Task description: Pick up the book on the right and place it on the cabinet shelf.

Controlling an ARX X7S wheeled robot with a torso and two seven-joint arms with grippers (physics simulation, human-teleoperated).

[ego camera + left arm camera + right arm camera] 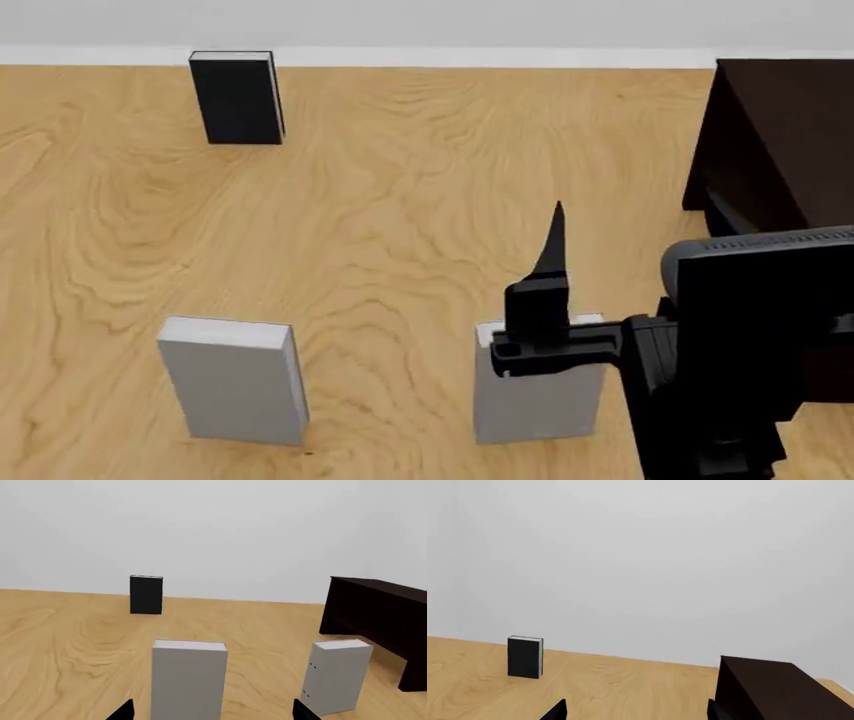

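Observation:
Two alike light-grey books stand upright on the wooden floor. The book on the right (534, 405) is partly hidden behind my right gripper (550, 270), which hangs nearer the head camera; the right wrist view shows the gripper (637, 712) open and empty. The same book also shows in the left wrist view (337, 675). My left gripper (213, 712) is open and empty, with the left grey book (189, 680) in front of it. The dark cabinet (787, 140) stands at the right; its shelf board does not show.
A black book (238, 97) stands upright at the far left, near the white wall. The left grey book (227, 380) stands apart from the right one. The cabinet also shows in the right wrist view (780, 690) and the left wrist view (380, 615).

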